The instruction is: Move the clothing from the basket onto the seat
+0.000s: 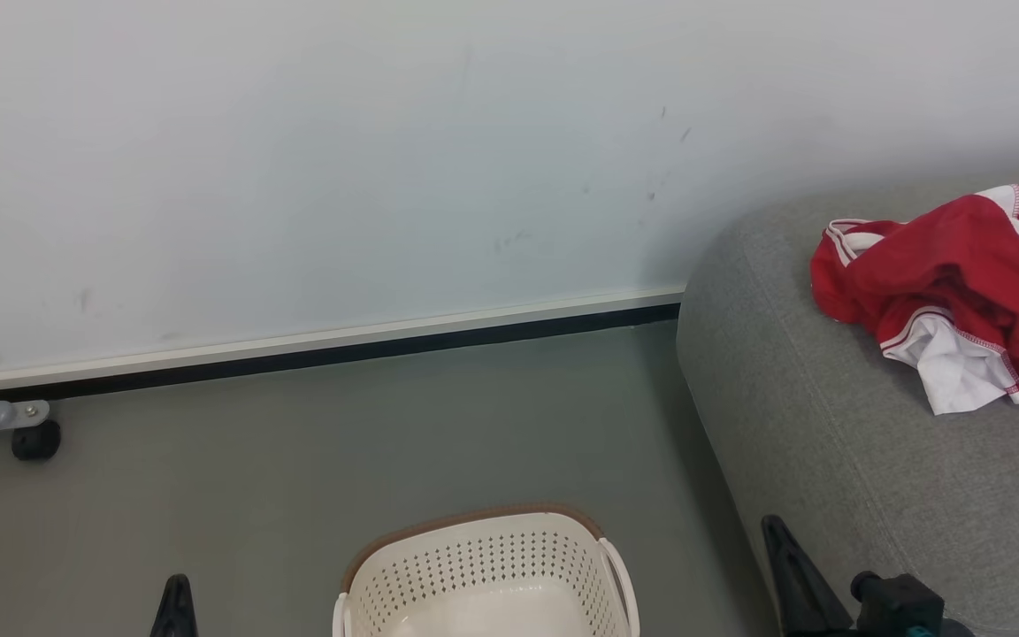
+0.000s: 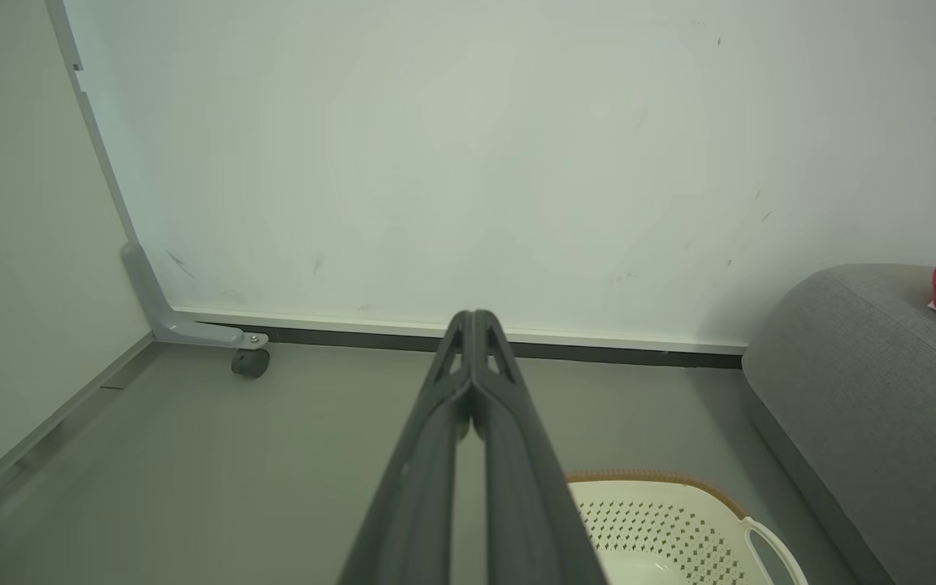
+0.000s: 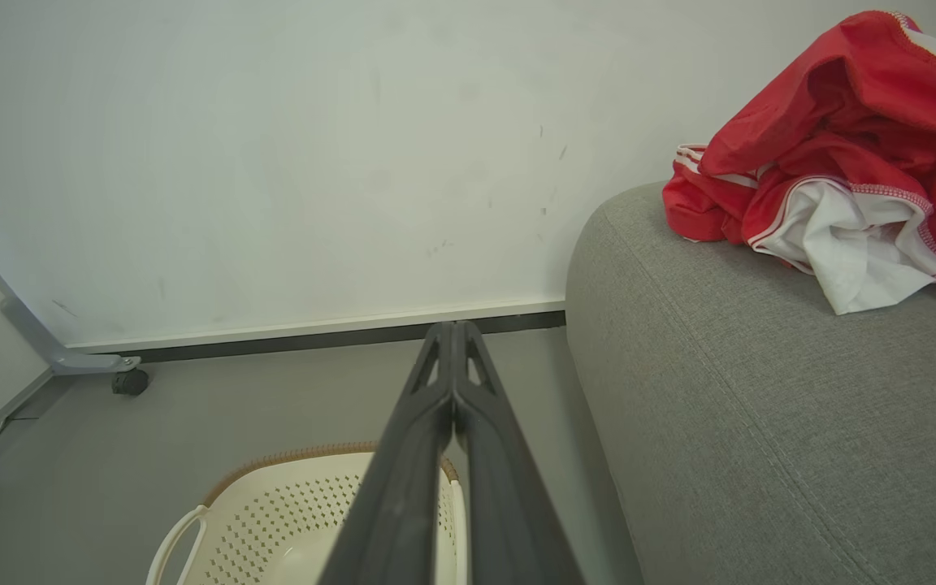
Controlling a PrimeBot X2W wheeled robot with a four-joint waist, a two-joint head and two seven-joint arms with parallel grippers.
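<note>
The red clothing (image 1: 943, 274) with white striped trim and white lining lies crumpled on the grey seat (image 1: 837, 425) at the right; the same clothing (image 3: 842, 162) sits on the seat (image 3: 760, 406) in the right wrist view. The cream basket (image 1: 483, 575) with a brown rim stands on the floor at the bottom middle, and what I see of its inside holds nothing. My left gripper (image 2: 474, 318) is shut, held above the floor left of the basket (image 2: 663, 528). My right gripper (image 3: 453, 329) is shut, empty, between the basket (image 3: 289, 520) and the seat.
A white wall with a dark baseboard (image 1: 315, 354) runs behind the grey floor. A grey metal leg with a black caster (image 1: 36, 438) stands at the left by the wall. Open floor lies between the basket and the wall.
</note>
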